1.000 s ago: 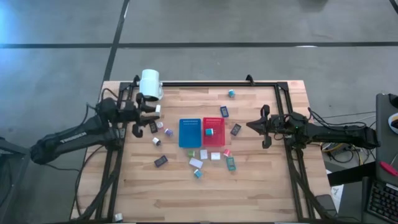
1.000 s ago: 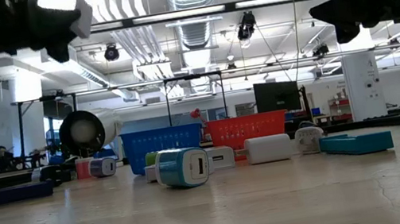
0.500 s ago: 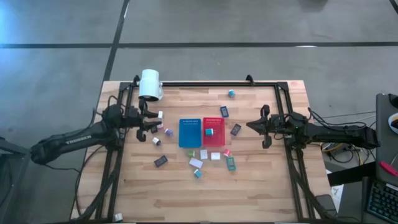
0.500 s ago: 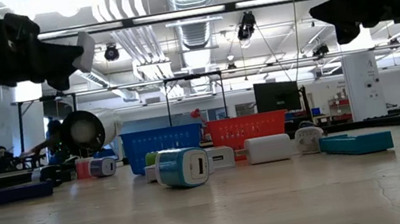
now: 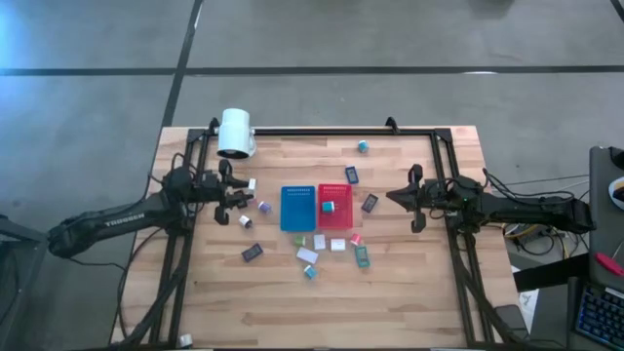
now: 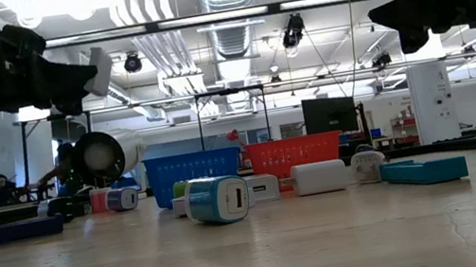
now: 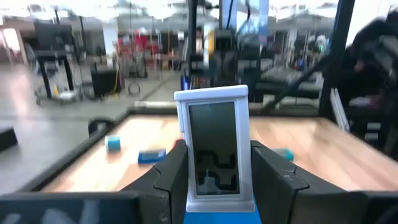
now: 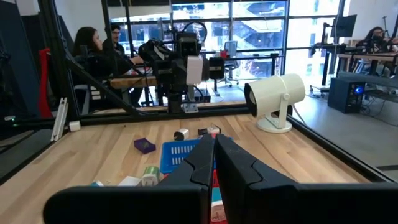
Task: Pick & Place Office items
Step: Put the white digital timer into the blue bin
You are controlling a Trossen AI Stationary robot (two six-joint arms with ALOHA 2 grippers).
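Observation:
My left gripper (image 5: 244, 189) hovers over the table's left part, left of the blue tray (image 5: 297, 208), shut on a white block with a dark face (image 7: 212, 149). The same block shows in the low view (image 6: 99, 69) and the right wrist view (image 8: 194, 68). Several small office items lie around the blue tray and the red tray (image 5: 333, 206), among them a teal-and-white block (image 6: 218, 199) and a teal one inside the red tray (image 5: 330, 206). My right gripper (image 5: 393, 197) waits shut over the table's right part, touching nothing. My left gripper pinches the white block between its two fingers, one on each long narrow side (image 7: 184, 171). The fingers lie level and point toward the table's right side. The block stands upright, its upper end above the fingers, lifted clear of the table.
A big white cylinder (image 5: 236, 133) stands at the far left corner. A black frame rail (image 5: 331, 131) runs along the far edge and down both sides. People sit beyond the table (image 8: 90, 46). Bare wood lies along the near edge (image 5: 322, 312).
My left gripper has come down toward the table with the white block, staying level and shut on it; most of the drop came early. The block stays upright in the hold.

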